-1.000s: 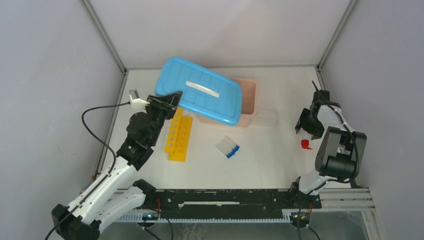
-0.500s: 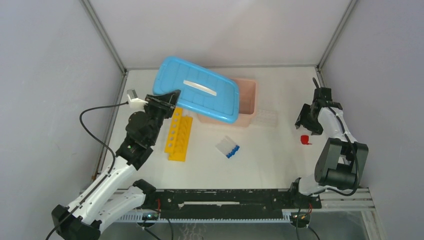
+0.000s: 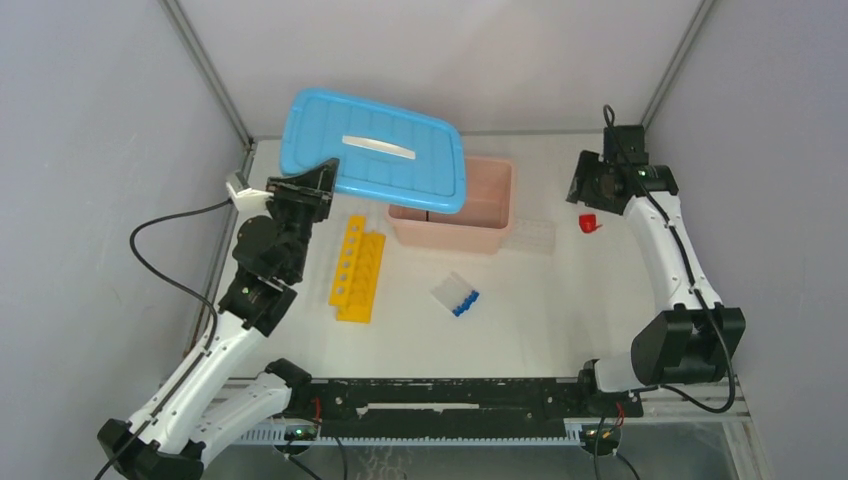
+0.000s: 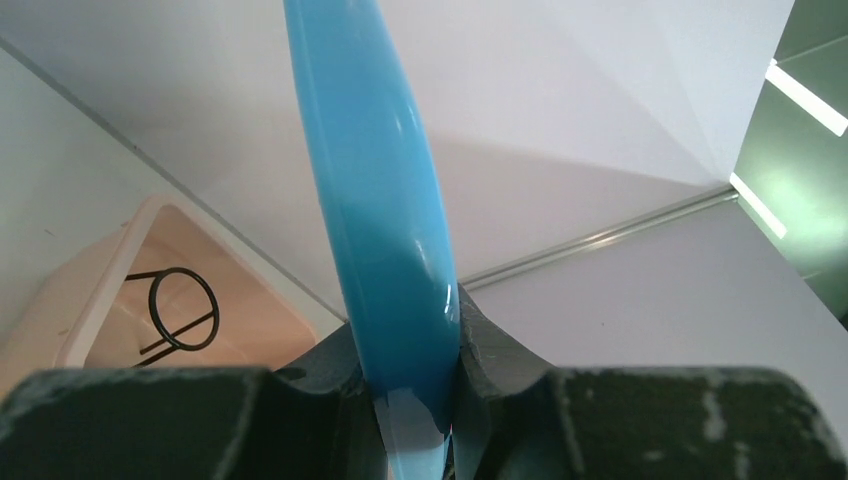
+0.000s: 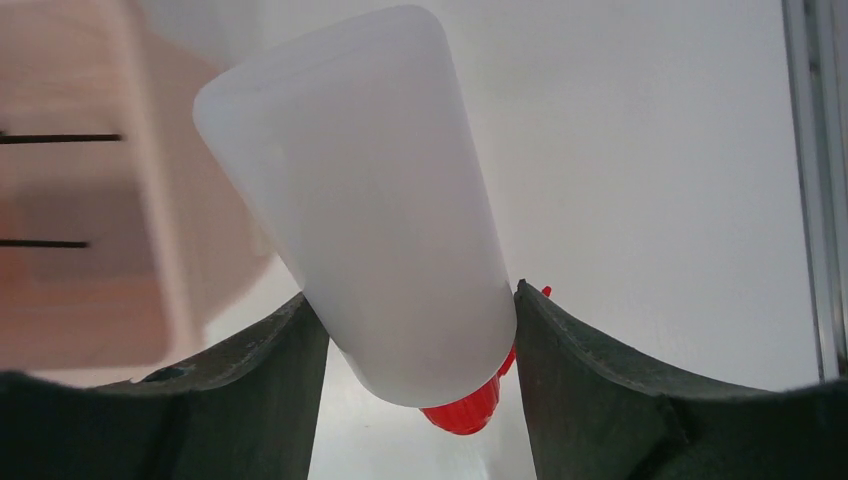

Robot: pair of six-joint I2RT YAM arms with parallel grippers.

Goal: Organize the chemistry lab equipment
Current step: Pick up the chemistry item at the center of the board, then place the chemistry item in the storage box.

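Two arms are working over one desk (image 3: 560, 330). In the top view, the left arm (image 3: 262, 262) is holding one blue lid (image 3: 375, 150) up, tilted, over the left part of one pink bin (image 3: 450, 237), so the bin is standing open. One yellow rack (image 3: 358, 268) is lying just left of the bin, its long axis running from near to far. One small bunch of tubes (image 3: 457, 296) is lying near the middle of the desk, too small to count. One clear tray (image 3: 534, 237) is sitting just beside the bin's right end. The right arm (image 3: 660, 230) is hanging over the far right with one bottle (image 3: 588, 222). The bin is lying to the left of its jaws, and this arm is the nearer one.

In the left wrist view, the left jaws are pinching the lid (image 4: 375, 200) by its edge. Below, one black ring (image 4: 182, 312) is lying inside the bin (image 4: 95, 300).

In the right wrist view, the right jaws are standing wide and gripping the white bottle (image 5: 370, 200) on both sides, its red cap (image 5: 462, 410) pointing toward the desk. I am judging that the bottle is going leftward into the bin next.
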